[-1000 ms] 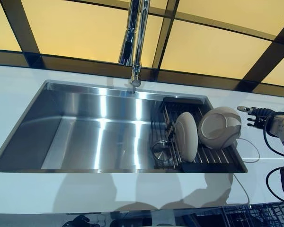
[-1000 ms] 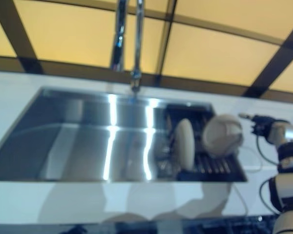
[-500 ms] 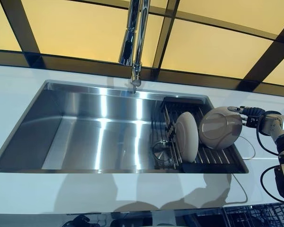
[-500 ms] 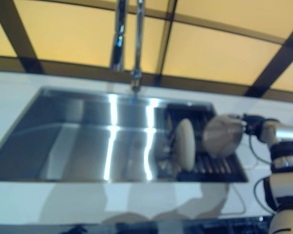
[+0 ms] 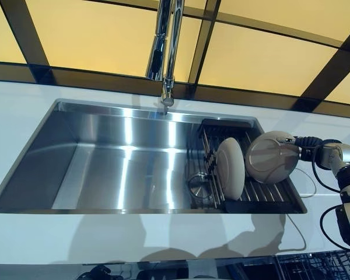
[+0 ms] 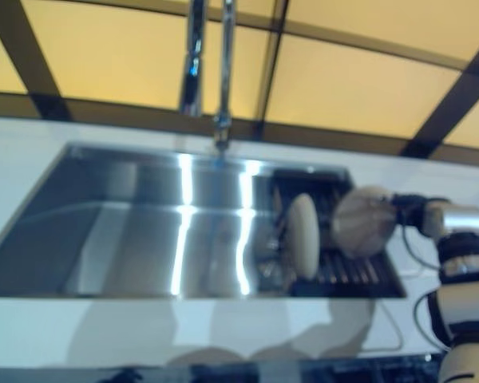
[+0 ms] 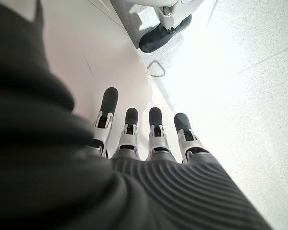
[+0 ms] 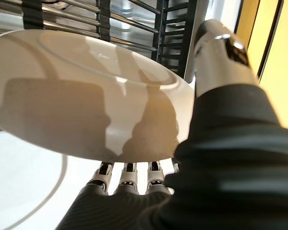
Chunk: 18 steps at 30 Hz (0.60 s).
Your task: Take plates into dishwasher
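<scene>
From the left eye view, two plates stand in the dark rack (image 5: 252,195) at the sink's (image 5: 105,169) right end, to the right of the tap (image 5: 166,52). The right hand (image 5: 308,146) meets the rim of the right plate (image 5: 271,158); the left plate (image 5: 229,168) stands just beside it.

In the right wrist view, its thumb (image 8: 216,52) lies over the plate's rim and its fingers (image 8: 128,175) run beneath, still open.

In the left wrist view, the left hand (image 7: 134,139) hangs over the floor (image 7: 240,72), fingers straight, empty.
</scene>
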Tool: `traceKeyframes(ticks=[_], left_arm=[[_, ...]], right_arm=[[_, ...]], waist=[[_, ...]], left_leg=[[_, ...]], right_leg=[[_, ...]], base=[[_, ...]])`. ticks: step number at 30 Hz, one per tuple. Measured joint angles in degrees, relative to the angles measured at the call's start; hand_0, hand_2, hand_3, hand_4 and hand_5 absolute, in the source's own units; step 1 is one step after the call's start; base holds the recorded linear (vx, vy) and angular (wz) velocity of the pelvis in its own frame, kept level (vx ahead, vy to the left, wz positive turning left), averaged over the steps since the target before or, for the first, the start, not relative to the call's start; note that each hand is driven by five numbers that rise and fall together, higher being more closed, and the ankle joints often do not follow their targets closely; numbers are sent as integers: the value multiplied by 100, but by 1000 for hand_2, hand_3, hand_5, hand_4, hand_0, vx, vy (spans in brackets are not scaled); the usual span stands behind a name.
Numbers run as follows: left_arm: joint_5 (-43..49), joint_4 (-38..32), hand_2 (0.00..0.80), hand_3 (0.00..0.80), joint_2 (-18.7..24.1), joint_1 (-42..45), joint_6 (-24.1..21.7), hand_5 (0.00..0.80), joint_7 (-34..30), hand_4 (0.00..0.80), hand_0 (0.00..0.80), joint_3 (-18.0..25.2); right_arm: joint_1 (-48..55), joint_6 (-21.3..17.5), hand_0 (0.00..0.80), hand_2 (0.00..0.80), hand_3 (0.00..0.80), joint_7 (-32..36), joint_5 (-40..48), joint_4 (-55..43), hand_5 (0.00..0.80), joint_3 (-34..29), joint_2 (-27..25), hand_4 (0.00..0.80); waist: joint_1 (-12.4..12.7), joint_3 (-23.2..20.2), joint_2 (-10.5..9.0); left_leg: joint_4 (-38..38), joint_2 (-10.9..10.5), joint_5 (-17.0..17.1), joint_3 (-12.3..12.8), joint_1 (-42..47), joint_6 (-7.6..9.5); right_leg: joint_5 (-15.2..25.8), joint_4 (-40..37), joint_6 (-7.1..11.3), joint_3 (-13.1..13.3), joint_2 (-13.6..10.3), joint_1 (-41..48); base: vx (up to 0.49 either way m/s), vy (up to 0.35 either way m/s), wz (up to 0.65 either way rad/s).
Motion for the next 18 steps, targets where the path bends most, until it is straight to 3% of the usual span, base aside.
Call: traceKeyframes(ticks=[18], left_arm=[[-3,-199,0,0,5,74,8,0,0,0,0,-2]], right_arm=[[1,109,0,0,0,168,-294,1,0,8,37,0]], waist=[[101,6,9]], left_leg=[[1,-1,0,-5,0,0]], right_leg=[[0,1,0,-4,-2,1]], base=[[0,0,0]])
